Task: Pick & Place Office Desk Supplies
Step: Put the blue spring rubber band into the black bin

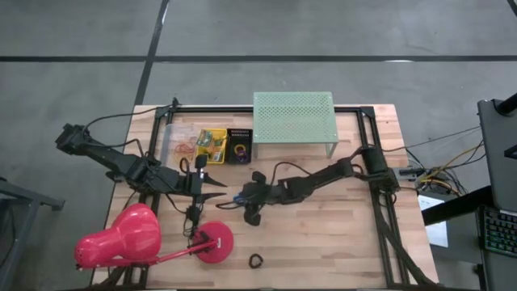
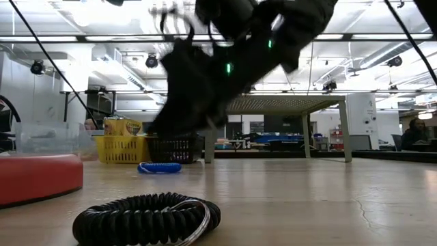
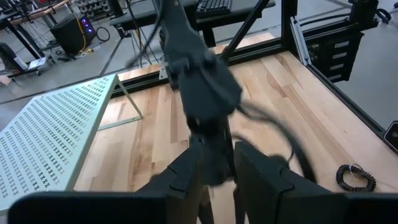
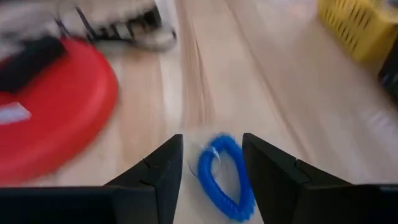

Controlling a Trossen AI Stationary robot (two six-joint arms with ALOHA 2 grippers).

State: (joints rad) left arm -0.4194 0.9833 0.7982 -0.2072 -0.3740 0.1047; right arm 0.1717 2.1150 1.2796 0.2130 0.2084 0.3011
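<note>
High view: both arms reach toward table centre; left gripper [image 1: 212, 185] sits just past the lamp's [image 1: 121, 238] red base [image 1: 216, 241], fingers spread to dark points; right gripper [image 1: 249, 212] hangs mid-table, its fingers too small here to judge; a black loop [image 1: 256, 261] lies alone near the front edge, well apart from both grippers; a yellow bin [image 1: 212, 145] and a black bin [image 1: 240, 145] stand side by side at the back, touching, just beside the green shelf [image 1: 294, 118]; tan bands [image 1: 182, 149] lie beside the yellow bin. Low view: adds what the top-down misses; the black loop [image 2: 147, 217] is a coiled cord ring lying flat on the table [image 2: 307, 198], long axis running side to side across the frame; a blue loop [image 2: 159, 167] lies flat farther back, in front of the yellow bin [image 2: 123, 148], also elongated side to side; an arm blurs overhead. Left wrist view: own fingers [image 3: 186, 171] stand apart, nothing between them; the right arm fills the middle; the black loop [image 3: 355, 177] shows at the far edge. Right wrist view: only here is the blue loop [image 4: 225, 175] seen between the right gripper's [image 4: 211, 165] parted fingers, not clamped, flat on the wood, long axis running along the fingers; red base [image 4: 53, 106] beside.
</note>
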